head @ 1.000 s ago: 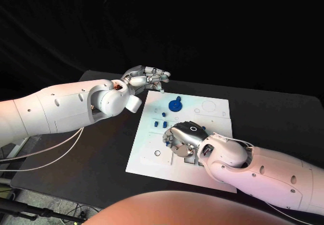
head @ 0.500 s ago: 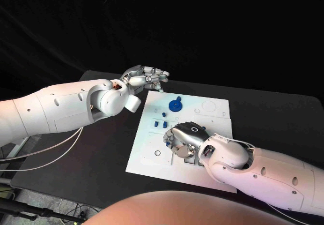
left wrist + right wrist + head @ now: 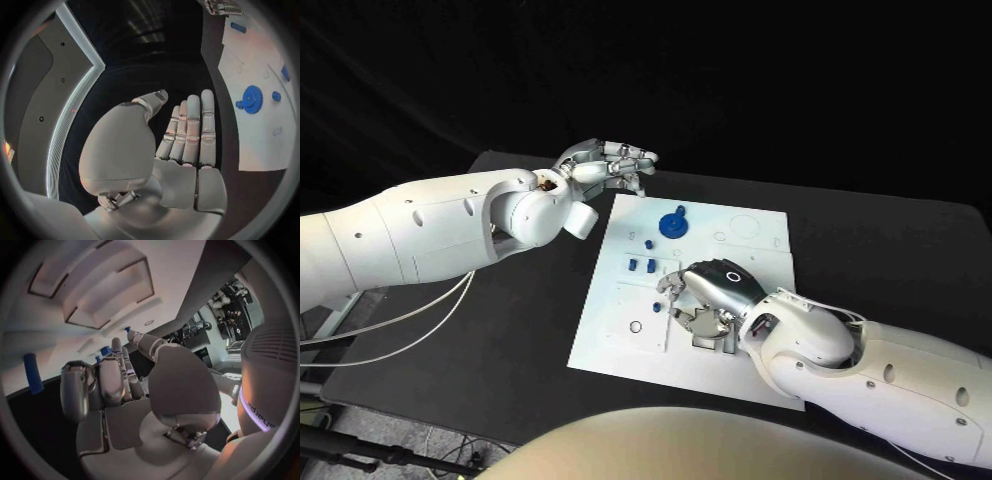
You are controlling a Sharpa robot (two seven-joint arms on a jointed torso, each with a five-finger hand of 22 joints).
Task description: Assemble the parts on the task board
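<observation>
Since the earlier frames the right hand (image 3: 701,305) has moved a little nearer the robot over the flat white rectangular task board (image 3: 620,300), and its fingers now hang above the recessed slots on the board's near half; the left hand (image 3: 607,163) has stayed where it was, off the board's far left corner. Whether the right hand has anything pinched cannot be told: in the right wrist view its fingers (image 3: 103,382) lie loosely curled toward the board with no part plainly between them. In the left wrist view the left hand (image 3: 181,150) holds nothing, its fingers straight and close together with the thumb set apart.

On the board lies one round blue toothed gear (image 3: 674,224), on the far half. Just on the near side of the gear sits one small blue peg (image 3: 649,243). Nearer still, two short blue pieces (image 3: 639,265) lie side by side, just beyond the right hand. One more small blue part (image 3: 659,282) lies below that hand's fingertips.

The board rests on the black counter (image 3: 516,340)
</observation>
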